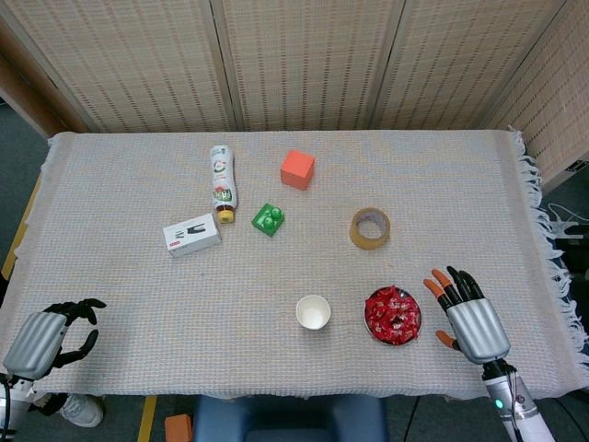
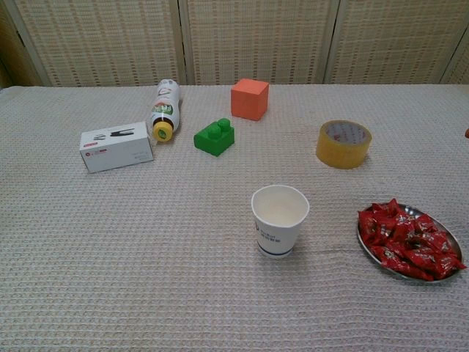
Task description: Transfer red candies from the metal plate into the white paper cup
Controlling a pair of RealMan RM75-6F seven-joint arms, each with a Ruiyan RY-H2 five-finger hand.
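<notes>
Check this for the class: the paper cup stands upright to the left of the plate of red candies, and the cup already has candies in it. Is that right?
Not quite. The paper cup does stand upright to the left of the plate of red candies, but the chest view shows the cup empty inside; no candies are in it yet.

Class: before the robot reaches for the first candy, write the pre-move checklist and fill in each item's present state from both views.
1. White paper cup upright, mouth open: ok.
2. Cup empty: ok.
3. Red candies heaped on the metal plate: ok.
4. Right hand free, fingers apart, beside the plate: ok.
5. Left hand away at the near table corner: ok.
6. Tape roll apart from the plate and cup: ok.
</notes>
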